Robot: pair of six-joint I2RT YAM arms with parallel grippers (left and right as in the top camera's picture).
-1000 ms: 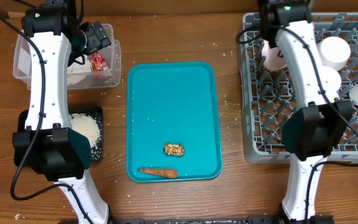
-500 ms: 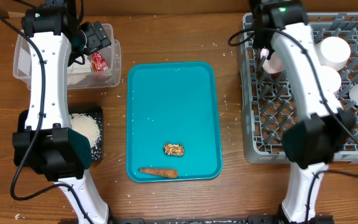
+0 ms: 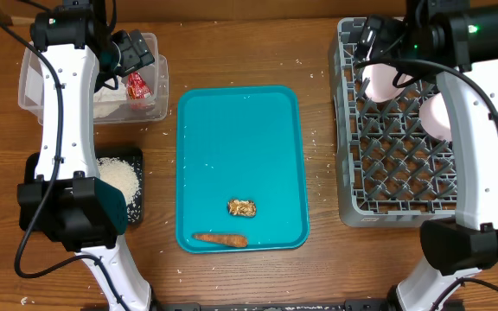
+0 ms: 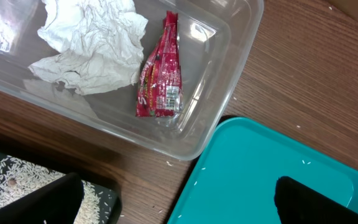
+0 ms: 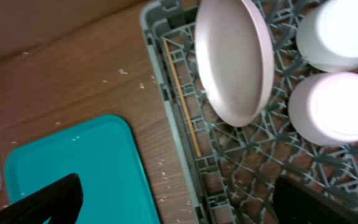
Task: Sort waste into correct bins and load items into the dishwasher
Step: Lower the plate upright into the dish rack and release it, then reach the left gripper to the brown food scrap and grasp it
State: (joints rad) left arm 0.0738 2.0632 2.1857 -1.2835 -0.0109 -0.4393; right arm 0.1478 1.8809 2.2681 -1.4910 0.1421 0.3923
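Note:
My left gripper (image 4: 179, 205) (image 3: 133, 52) hangs open over the near corner of the clear waste bin (image 4: 229, 93), holding nothing. In that bin lie a red wrapper (image 4: 160, 71) (image 3: 135, 85) and a crumpled tissue (image 4: 92, 53). On the teal tray (image 3: 240, 147) rest a gold crumpled wrapper (image 3: 241, 207) and a carrot (image 3: 220, 239). My right gripper (image 5: 179, 205) (image 3: 377, 41) is open and empty above the left edge of the grey dish rack (image 3: 346, 130). Apart from it, a pink plate (image 5: 235, 59) (image 3: 379, 79) stands on edge in the rack.
A black bin (image 3: 132, 207) holding rice (image 3: 118, 177) sits below the clear bin. White cups (image 5: 337, 106) (image 5: 344, 28) stand upside down in the rack, and a thin wooden stick (image 5: 182, 102) lies along its left side. Rice grains dot the wood.
My right gripper opened and let go of the pink plate, which now stands in the rack. The right arm swung to the right and lifted. The left arm stayed still.

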